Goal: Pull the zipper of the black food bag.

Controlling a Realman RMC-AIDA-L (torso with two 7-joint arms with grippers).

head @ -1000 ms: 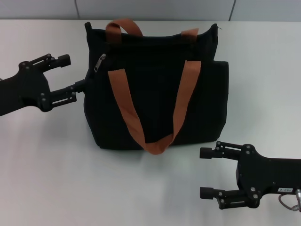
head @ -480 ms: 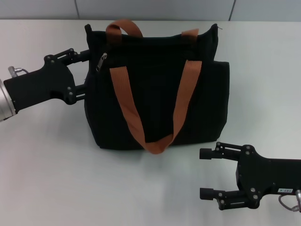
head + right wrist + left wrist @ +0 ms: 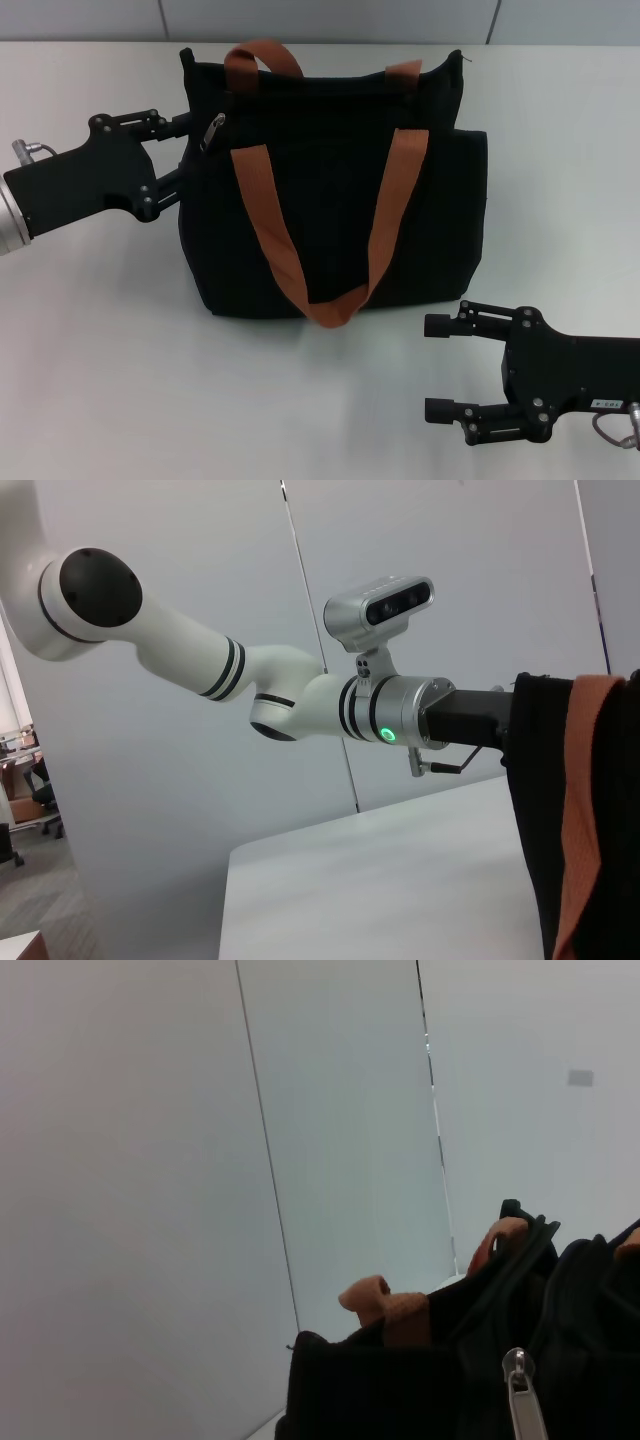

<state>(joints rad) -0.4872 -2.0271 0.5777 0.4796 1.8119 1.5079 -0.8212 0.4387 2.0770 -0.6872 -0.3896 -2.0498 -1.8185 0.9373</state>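
The black food bag [image 3: 330, 200] stands upright mid-table, with orange-brown straps [image 3: 270, 235] hanging down its front. The silver zipper pull [image 3: 213, 132] hangs at the bag's upper left corner. In the left wrist view it shows close up [image 3: 522, 1400], hanging on the black fabric [image 3: 380, 1390]. My left gripper [image 3: 185, 148] is closing against the bag's left side, its upper finger [image 3: 160, 120] just left of the pull and not gripping it. My right gripper [image 3: 440, 367] is open and empty, in front of the bag's right corner.
The white table [image 3: 120, 340] runs around the bag, with a grey wall behind it. The right wrist view shows my white left arm [image 3: 300, 695] reaching to the bag's edge [image 3: 535, 810].
My left gripper has moved right from beside the bag up to its upper left corner, near the zipper pull, then settled slightly lower. The right arm has not moved.
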